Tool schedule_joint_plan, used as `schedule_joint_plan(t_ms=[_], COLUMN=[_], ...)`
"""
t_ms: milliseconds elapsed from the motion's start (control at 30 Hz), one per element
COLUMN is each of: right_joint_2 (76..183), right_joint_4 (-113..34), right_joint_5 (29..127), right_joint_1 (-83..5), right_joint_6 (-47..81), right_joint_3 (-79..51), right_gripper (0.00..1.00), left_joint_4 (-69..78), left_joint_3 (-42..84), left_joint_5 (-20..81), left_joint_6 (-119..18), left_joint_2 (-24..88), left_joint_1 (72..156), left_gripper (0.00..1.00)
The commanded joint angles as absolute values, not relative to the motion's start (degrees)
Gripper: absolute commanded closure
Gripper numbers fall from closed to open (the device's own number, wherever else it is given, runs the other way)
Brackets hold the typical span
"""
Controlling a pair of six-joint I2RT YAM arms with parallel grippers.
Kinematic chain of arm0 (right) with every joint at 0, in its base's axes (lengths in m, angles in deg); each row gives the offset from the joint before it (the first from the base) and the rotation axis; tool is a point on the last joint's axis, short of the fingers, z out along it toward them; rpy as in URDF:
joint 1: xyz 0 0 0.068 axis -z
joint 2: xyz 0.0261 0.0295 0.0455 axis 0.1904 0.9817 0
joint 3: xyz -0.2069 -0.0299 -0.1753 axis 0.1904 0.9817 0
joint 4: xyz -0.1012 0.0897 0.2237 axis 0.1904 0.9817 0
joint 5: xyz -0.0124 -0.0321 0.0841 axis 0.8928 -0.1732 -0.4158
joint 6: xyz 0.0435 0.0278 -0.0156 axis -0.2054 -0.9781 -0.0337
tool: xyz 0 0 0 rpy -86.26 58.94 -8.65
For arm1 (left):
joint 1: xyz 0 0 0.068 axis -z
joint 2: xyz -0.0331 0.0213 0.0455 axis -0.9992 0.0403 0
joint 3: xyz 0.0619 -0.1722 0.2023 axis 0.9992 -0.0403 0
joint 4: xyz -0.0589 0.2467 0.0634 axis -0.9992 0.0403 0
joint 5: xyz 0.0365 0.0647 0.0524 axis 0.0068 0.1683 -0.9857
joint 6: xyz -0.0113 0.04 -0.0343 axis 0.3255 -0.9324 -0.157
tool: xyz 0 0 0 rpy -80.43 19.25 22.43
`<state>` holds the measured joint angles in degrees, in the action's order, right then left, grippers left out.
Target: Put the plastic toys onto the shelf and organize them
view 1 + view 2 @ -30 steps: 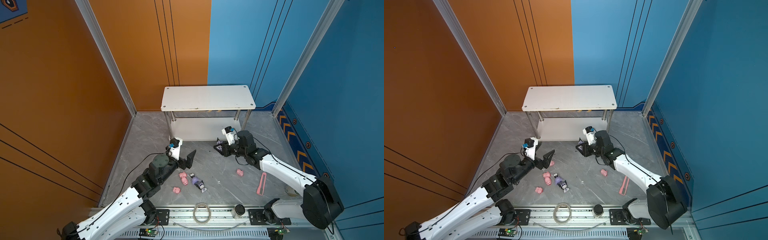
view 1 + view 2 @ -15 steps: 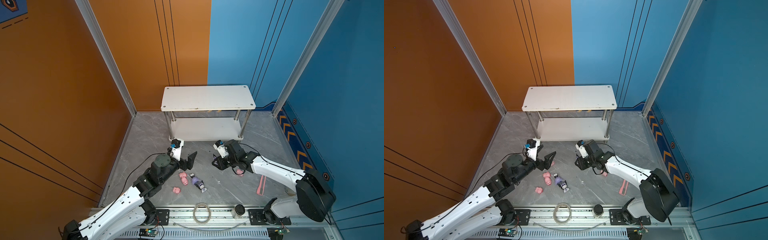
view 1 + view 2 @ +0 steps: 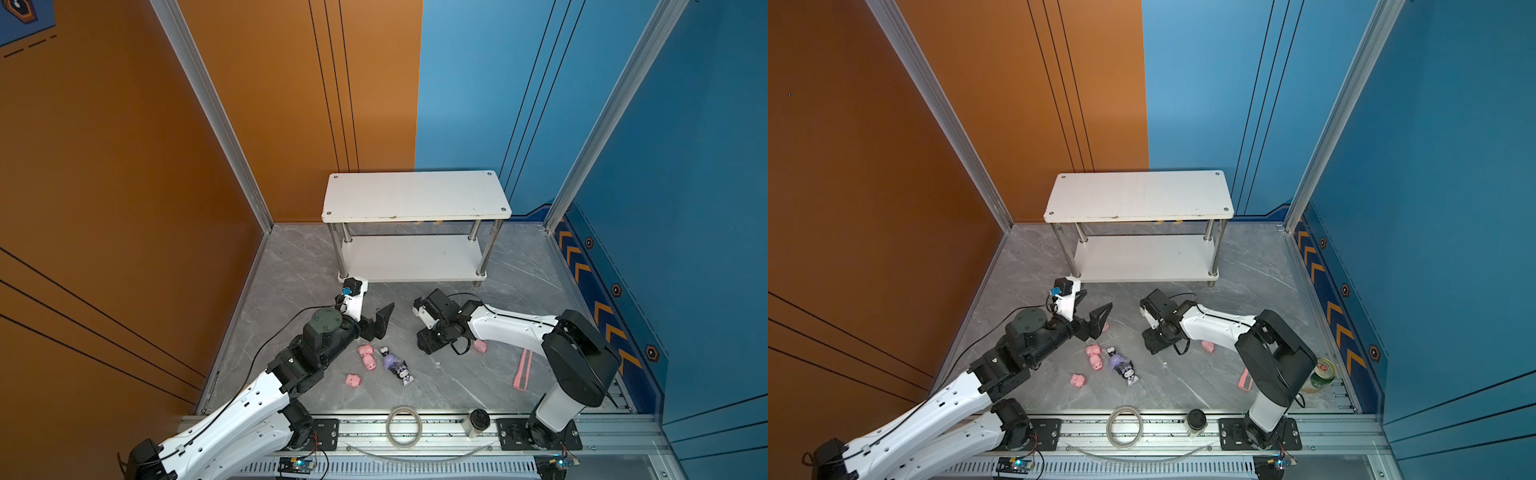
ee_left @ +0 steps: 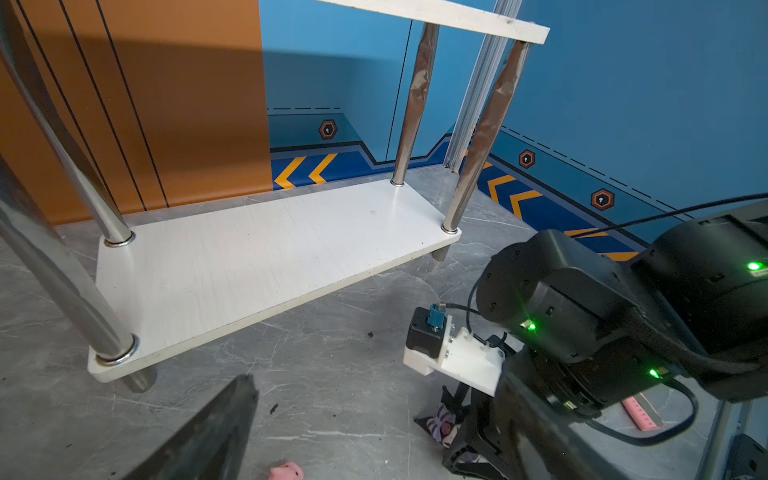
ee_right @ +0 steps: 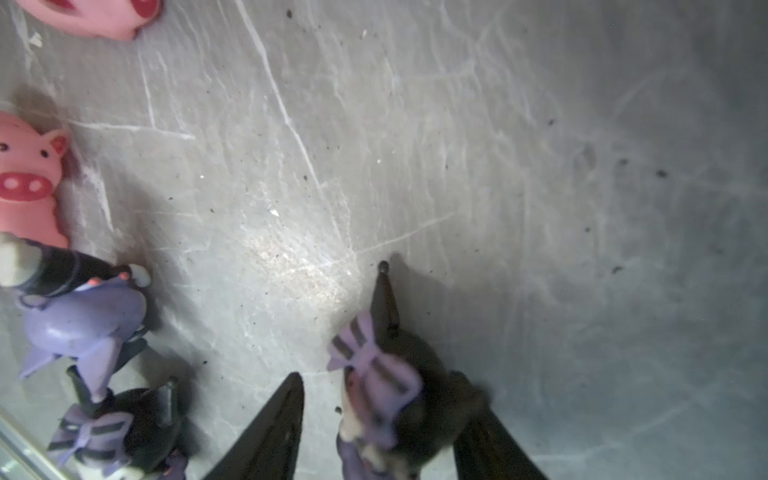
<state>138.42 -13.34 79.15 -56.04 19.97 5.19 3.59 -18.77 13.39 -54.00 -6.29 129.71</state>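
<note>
The white two-tier shelf [image 3: 415,195] [image 3: 1138,193] stands at the back, both boards bare; its lower board [image 4: 249,257] shows in the left wrist view. My right gripper [image 3: 428,343] [image 5: 380,386] points down at the floor, open, with a black-and-purple figure [image 5: 382,395] [image 4: 442,424] loose between its jaws. My left gripper [image 3: 372,316] [image 3: 1090,309] hovers open and empty well above the floor. Pink pigs [image 3: 365,350] [image 3: 353,380] [image 3: 481,345] and two more purple figures [image 3: 390,361] [image 3: 405,374] lie on the floor. One pig [image 3: 1104,326] sits by the left fingers.
A flat pink strip [image 3: 521,370] lies under the right arm. A green can [image 3: 1323,372] stands at the right front corner. A tape ring [image 3: 404,426] and a small jar [image 3: 477,419] rest on the front rail. Walls close three sides.
My right gripper has come away from the shelf front toward the middle of the floor with the figure, dropped low, and its jaws have spread apart. The left arm has barely moved.
</note>
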Motion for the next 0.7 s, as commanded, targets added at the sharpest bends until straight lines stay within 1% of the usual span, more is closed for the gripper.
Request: schedule_joint_plan(t_ms=[0, 100, 167, 200, 267, 367, 433, 533, 667], right_joint_2=[140.8, 142.9, 144.3, 144.7, 145.4, 145.5, 145.2, 145.5, 146.5], right_joint_4=[-8.3, -6.5, -5.2, -4.6, -3.1, -1.1, -0.3, 1.2, 1.7], right_joint_5=[82.6, 82.7, 82.5, 82.3, 82.7, 85.6, 87.8, 90.4, 92.3], right_joint_1=[-55.9, -56.1, -56.1, -56.1, -56.4, -57.3, -58.1, -59.1, -60.5], right_joint_6=[21.3, 22.3, 22.8, 23.1, 23.7, 24.8, 26.1, 27.8, 30.6], right_joint_3=[1.0, -2.0, -4.0, -4.8, -6.0, -6.9, -6.9, -7.1, -7.9], right_gripper=[0.34, 0.34, 0.4, 0.4, 0.37, 0.28, 0.23, 0.21, 0.22], left_joint_4=[3.0, 2.6, 2.5, 2.5, 2.4, 2.6, 2.7, 3.2, 3.2], left_joint_3=[-19.1, -19.5, -19.9, -20.0, -20.2, -20.6, -20.8, -20.8, -21.0], left_joint_5=[13.8, 13.5, 13.3, 13.2, 13.2, 13.2, 13.2, 13.4, 13.7], left_joint_6=[-54.1, -54.1, -54.1, -54.1, -54.1, -54.2, -54.2, -54.1, -53.9], left_joint_2=[-6.4, -6.5, -6.8, -6.9, -7.3, -8.1, -8.7, -9.0, -9.0], left_joint_1=[129.0, 128.9, 128.7, 128.7, 128.4, 128.2, 127.8, 127.4, 127.1], left_gripper=[0.09, 0.09, 0.09, 0.09, 0.09, 0.09, 0.09, 0.09, 0.09])
